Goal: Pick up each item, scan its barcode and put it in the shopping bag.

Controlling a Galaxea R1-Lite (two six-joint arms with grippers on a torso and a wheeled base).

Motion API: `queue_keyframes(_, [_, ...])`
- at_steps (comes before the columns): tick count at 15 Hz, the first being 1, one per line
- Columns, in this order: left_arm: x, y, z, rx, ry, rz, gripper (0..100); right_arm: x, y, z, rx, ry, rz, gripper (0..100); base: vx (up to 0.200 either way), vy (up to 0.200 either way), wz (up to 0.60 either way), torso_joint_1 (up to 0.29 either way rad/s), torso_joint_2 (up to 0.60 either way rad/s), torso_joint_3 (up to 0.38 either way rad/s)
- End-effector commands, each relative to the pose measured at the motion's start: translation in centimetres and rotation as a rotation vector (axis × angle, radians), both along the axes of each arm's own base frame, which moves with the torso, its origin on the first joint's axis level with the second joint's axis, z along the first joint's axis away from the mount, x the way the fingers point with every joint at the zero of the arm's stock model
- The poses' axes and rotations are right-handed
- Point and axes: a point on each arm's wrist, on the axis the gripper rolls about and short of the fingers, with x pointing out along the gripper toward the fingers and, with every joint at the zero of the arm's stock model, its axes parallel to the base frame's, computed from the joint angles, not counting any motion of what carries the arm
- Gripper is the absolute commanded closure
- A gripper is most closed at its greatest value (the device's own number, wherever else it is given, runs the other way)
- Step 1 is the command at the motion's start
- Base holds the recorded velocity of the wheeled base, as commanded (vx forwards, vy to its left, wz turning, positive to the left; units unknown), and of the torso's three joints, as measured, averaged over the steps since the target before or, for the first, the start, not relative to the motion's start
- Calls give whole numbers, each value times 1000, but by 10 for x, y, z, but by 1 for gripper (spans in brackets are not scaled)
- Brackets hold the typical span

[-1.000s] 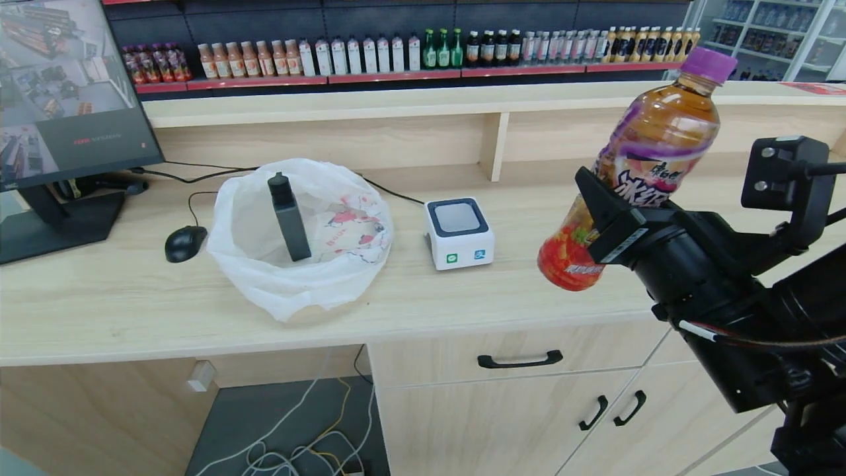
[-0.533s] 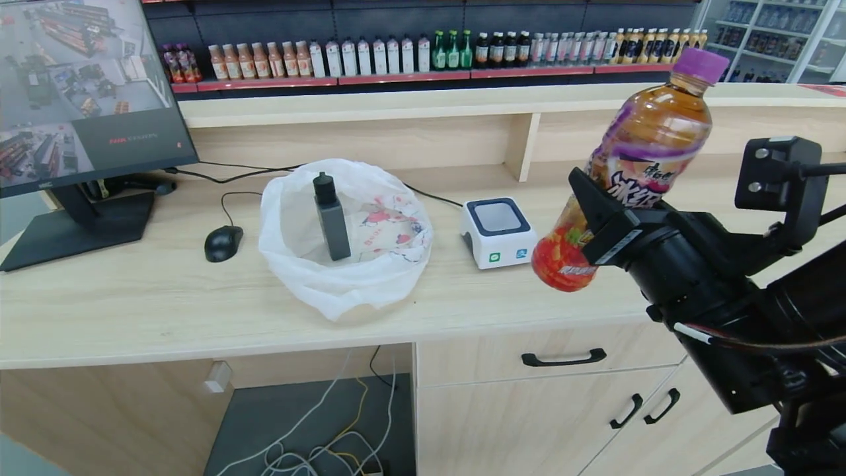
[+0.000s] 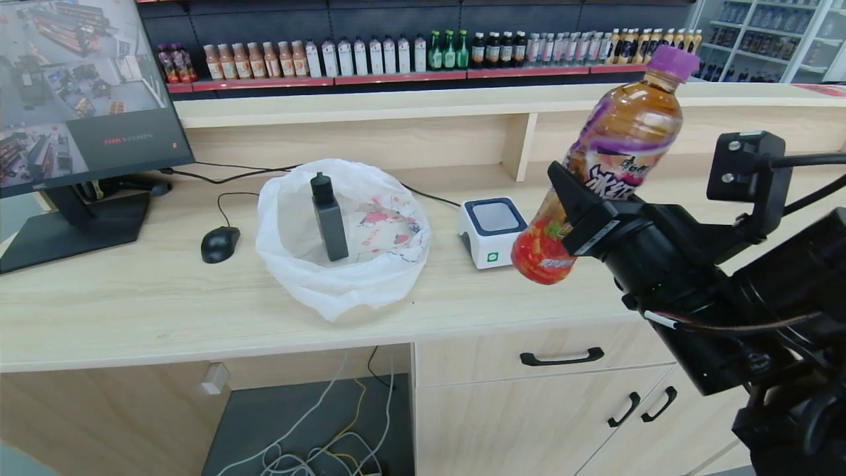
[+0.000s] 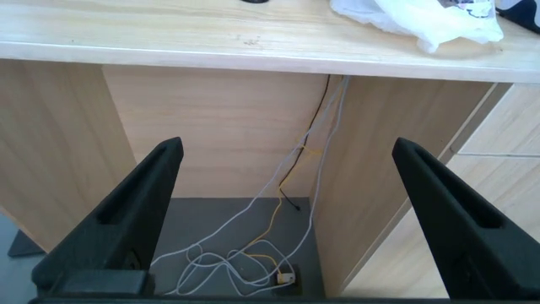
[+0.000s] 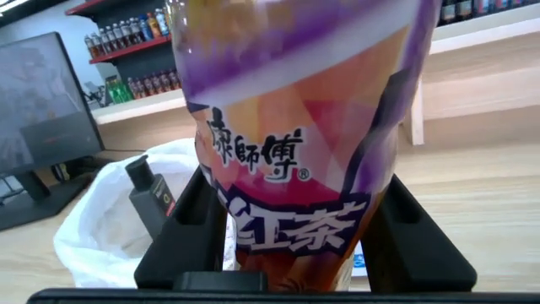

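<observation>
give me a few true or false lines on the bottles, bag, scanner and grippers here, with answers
1. The right gripper holds the tea bottle above the counter. True.
2. The bag has nothing in it. False: a grey bottle stands upright inside it.
3. The scanner sits between the bag and the monitor. False: it is on the bag's right; the mouse lies on the monitor side.
4. The left gripper is open and empty. True.
5. The tea bottle has no cap. False: a purple cap is on it.

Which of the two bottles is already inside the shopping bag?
The dark grey bottle, standing in the shopping bag; the right hand holds the purple-capped tea bottle.
</observation>
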Motion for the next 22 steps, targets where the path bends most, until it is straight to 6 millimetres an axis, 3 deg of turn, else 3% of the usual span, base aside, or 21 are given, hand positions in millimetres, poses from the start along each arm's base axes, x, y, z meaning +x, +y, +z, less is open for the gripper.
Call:
queue_keyframes(1, [0,0,0,-1,0,1,0,13,10,-4,16,6,29,100,0,0,0,0,0,0])
queue_keyframes(6, [0,0,0,-1,0,1,0,30,19,-6,166,41,101,100,0,0,0,0,0,0])
queue_keyframes(11, [0,0,0,-1,0,1,0,54,14,-8,294,63,173,100,0,0,0,0,0,0])
queue_keyframes(14, [0,0,0,-1,0,1,0,75,18,5,450,68,221,100,0,0,0,0,0,0])
queue_keyframes(18, [0,0,0,-1,0,1,0,110,20,-1,639,218,233,100,0,0,0,0,0,0])
queue_keyframes(22, [0,0,0,-1,0,1,0,137,22,6,746,239,248,100,0,0,0,0,0,0])
